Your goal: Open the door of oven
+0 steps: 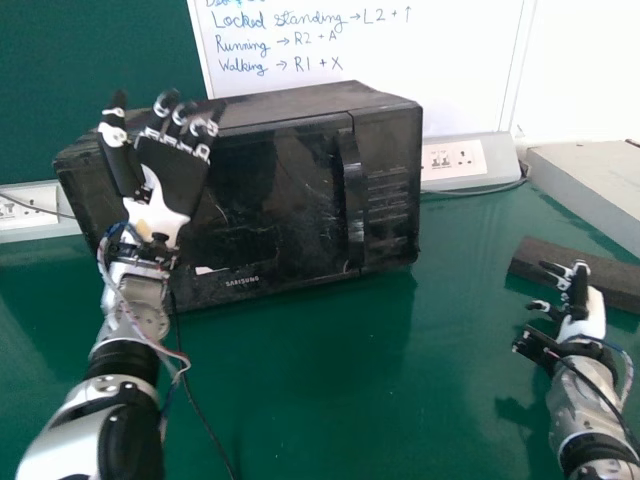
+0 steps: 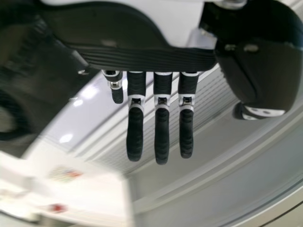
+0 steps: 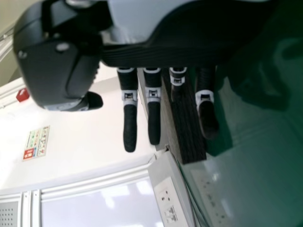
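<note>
item: oven (image 1: 270,200), black, box-shaped, set at the far side of the green table (image 1: 320,380), left of centre, its front turned towards the near side. door (image 1: 270,215): closed, lying level with the control panel (image 1: 388,190) to its right. handle (image 1: 352,190): upright, bowed, at the door's right edge.

item: left hand (image 1: 172,172), raised before the left part of the oven, well left of the handle. fingers pointing up, spread and nearly straight, nothing held; the left wrist view has the fingers extended too. whether it touches the oven, cannot tell.

item: right hand (image 1: 590,318), low at the right side of the table, well apart from the oven. fingers straight to loosely bent, nothing held. contact with the dark block beside it, cannot tell.

item: dark block (image 1: 540,257), long, lying flat on the right side of the table.

item: pale box (image 1: 590,180), far right, beyond the block.

item: whiteboard (image 1: 460,80), behind the oven, with blue handwriting.

item: two socket strips, one left of the oven (image 1: 20,210), one right (image 1: 455,160).

item: thin black cable (image 1: 203,415), running along the table beside the left forearm.
</note>
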Available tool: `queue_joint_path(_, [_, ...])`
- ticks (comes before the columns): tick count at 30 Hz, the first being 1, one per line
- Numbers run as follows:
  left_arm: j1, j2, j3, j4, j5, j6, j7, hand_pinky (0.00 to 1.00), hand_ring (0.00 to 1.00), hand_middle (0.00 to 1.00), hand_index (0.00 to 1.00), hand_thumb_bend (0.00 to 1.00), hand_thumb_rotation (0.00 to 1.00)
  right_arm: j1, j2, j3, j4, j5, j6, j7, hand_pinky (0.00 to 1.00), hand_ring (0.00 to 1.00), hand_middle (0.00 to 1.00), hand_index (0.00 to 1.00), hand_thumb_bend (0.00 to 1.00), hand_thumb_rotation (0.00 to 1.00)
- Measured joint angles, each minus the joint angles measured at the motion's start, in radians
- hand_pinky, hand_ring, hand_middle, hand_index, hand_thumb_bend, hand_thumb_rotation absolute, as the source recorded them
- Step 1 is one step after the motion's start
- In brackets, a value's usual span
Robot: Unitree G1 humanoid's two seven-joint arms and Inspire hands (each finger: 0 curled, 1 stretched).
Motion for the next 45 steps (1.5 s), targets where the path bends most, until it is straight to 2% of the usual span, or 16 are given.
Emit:
queue_joint_path(2, [0.0, 0.001, -0.011, 0.007, 0.023, 0.0, -0.004, 0.21, 0.44, 0.5, 0.62, 0.5, 0.0, -0.009, 0.01, 0.001, 0.004, 0.0, 0.002, 0.005, 0.31, 0.33, 0.46, 0.5, 0.62, 0.62])
queue_joint_path(3, [0.0, 0.0, -0.024, 0.013, 0.04, -0.007, -0.002, 0.23, 0.45, 0.6, 0.55, 0.5, 0.0, -0.012, 0.014, 0.001, 0.006, 0.0, 0.003, 0.008, 0.3, 0.33, 0.46, 0.5, 0.61, 0.62])
queue_joint_path(5, [0.0, -0.007, -0.041, 0.036, 0.076, -0.034, 0.012, 0.27, 0.45, 0.7, 0.5, 0.49, 0.0, -0.014, 0.018, 0.002, 0.007, 0.0, 0.003, 0.011, 0.3, 0.33, 0.46, 0.5, 0.6, 0.62])
queue_joint_path(6, [0.0, -0.014, -0.046, 0.052, 0.095, -0.052, 0.026, 0.28, 0.45, 0.71, 0.49, 0.49, 0.0, -0.014, 0.018, 0.001, 0.007, 0.0, 0.003, 0.012, 0.3, 0.32, 0.46, 0.5, 0.6, 0.62])
queue_joint_path(8, [0.0, -0.025, -0.065, 0.073, 0.124, -0.058, 0.039, 0.22, 0.44, 0.54, 0.51, 0.5, 0.0, -0.014, 0.018, 0.002, 0.007, 0.0, 0.003, 0.013, 0.3, 0.32, 0.45, 0.5, 0.57, 0.63])
queue_joint_path(10, [0.0, -0.034, -0.087, 0.077, 0.148, -0.039, 0.026, 0.18, 0.44, 0.5, 0.77, 0.5, 0.0, -0.014, 0.017, 0.004, 0.007, -0.001, 0.003, 0.013, 0.3, 0.32, 0.45, 0.49, 0.56, 0.63])
queue_joint_path(12, [0.0, -0.04, -0.115, 0.077, 0.175, -0.029, 0.001, 0.18, 0.44, 0.49, 0.84, 0.5, 0.0, -0.014, 0.017, 0.004, 0.007, -0.001, 0.003, 0.013, 0.3, 0.32, 0.46, 0.49, 0.56, 0.63])
queue_joint_path(15, [-0.001, -0.048, -0.13, 0.083, 0.207, -0.049, 0.004, 0.22, 0.44, 0.53, 0.53, 0.5, 0.0, -0.013, 0.015, 0.007, 0.007, -0.002, 0.003, 0.013, 0.28, 0.32, 0.46, 0.49, 0.56, 0.64])
queue_joint_path(18, [-0.003, -0.05, -0.133, 0.12, 0.225, -0.078, 0.022, 0.25, 0.45, 0.52, 0.48, 0.5, 0.0, -0.013, 0.013, 0.011, 0.007, -0.005, 0.003, 0.009, 0.27, 0.33, 0.46, 0.5, 0.57, 0.64])
queue_joint_path(22, [-0.004, -0.05, -0.139, 0.135, 0.247, -0.073, 0.038, 0.26, 0.45, 0.5, 0.5, 0.5, 0.0, -0.013, 0.014, 0.011, 0.006, -0.005, 0.003, 0.008, 0.28, 0.33, 0.47, 0.51, 0.62, 0.69])
queue_joint_path(24, [-0.008, -0.05, -0.139, 0.137, 0.247, -0.045, 0.036, 0.28, 0.44, 0.65, 0.5, 0.5, 0.04, -0.013, 0.015, 0.0, 0.006, 0.008, 0.002, 0.024, 0.28, 0.34, 0.48, 0.52, 0.75, 0.73])
queue_joint_path(27, [-0.013, -0.05, -0.139, 0.145, 0.247, -0.02, 0.039, 0.3, 0.51, 0.73, 0.77, 0.63, 0.29, -0.01, 0.022, -0.025, 0.006, 0.043, -0.003, 0.09, 0.31, 0.38, 0.52, 0.62, 0.86, 0.85])
queue_joint_path(30, [-0.015, -0.051, -0.141, 0.146, 0.251, -0.019, 0.052, 0.37, 0.61, 0.82, 0.87, 0.73, 0.52, -0.007, 0.026, -0.033, 0.005, 0.05, -0.004, 0.141, 0.34, 0.43, 0.59, 0.75, 0.93, 0.96])
queue_joint_path(33, [-0.015, -0.051, -0.143, 0.152, 0.261, -0.02, 0.062, 0.48, 0.75, 0.93, 0.95, 0.87, 0.66, -0.005, 0.03, -0.04, 0.003, 0.061, -0.004, 0.198, 0.4, 0.51, 0.7, 0.86, 0.99, 1.0])
queue_joint_path(38, [-0.015, -0.053, -0.142, 0.165, 0.264, -0.02, 0.084, 0.6, 0.86, 0.99, 0.98, 0.99, 0.75, -0.004, 0.031, -0.048, 0.003, 0.071, -0.004, 0.251, 0.48, 0.62, 0.77, 0.91, 1.0, 1.0])
queue_joint_path(45, [-0.015, -0.054, -0.136, 0.18, 0.264, -0.014, 0.118, 0.7, 0.92, 1.0, 1.0, 1.0, 0.79, 0.005, 0.03, -0.046, 0.003, 0.07, -0.017, 0.293, 0.63, 0.75, 0.85, 0.93, 1.0, 1.0])
